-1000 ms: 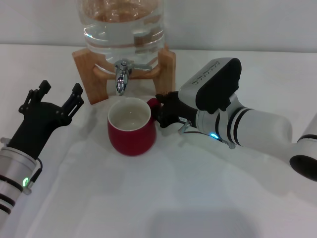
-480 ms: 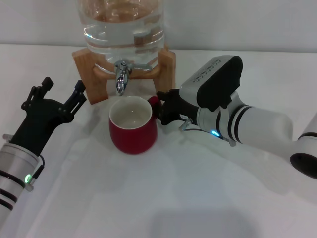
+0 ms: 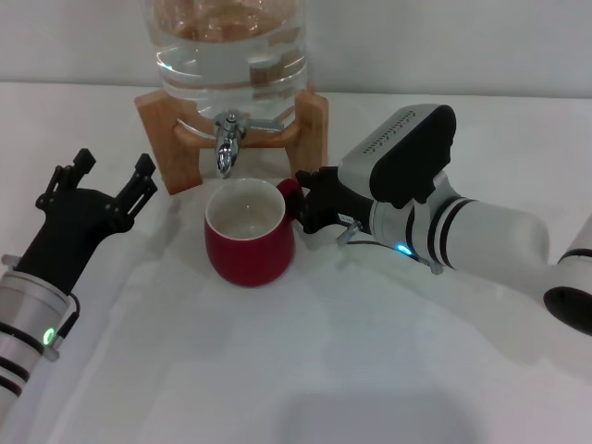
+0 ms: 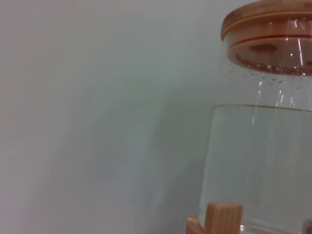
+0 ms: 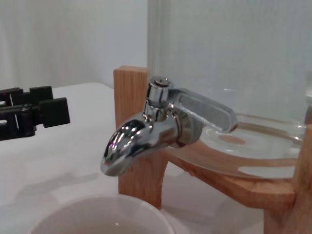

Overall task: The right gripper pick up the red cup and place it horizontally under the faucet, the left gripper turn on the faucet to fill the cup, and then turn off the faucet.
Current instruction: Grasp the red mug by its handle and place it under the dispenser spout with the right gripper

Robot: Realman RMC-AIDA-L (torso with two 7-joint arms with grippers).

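red cup (image 3: 248,242) upright on the white table (image 3: 305,370), directly under the faucet (image 3: 228,141) spout. right gripper (image 3: 305,202) clamped on the cup's handle from the right side. left gripper (image 3: 104,185) off to the cup's left, prongs spread wide, well apart from cup and tap. right wrist view catching the chrome spout close above the white rim; left wrist view only glass dispenser (image 4: 263,146) and wall. handle mostly hidden behind the claw.
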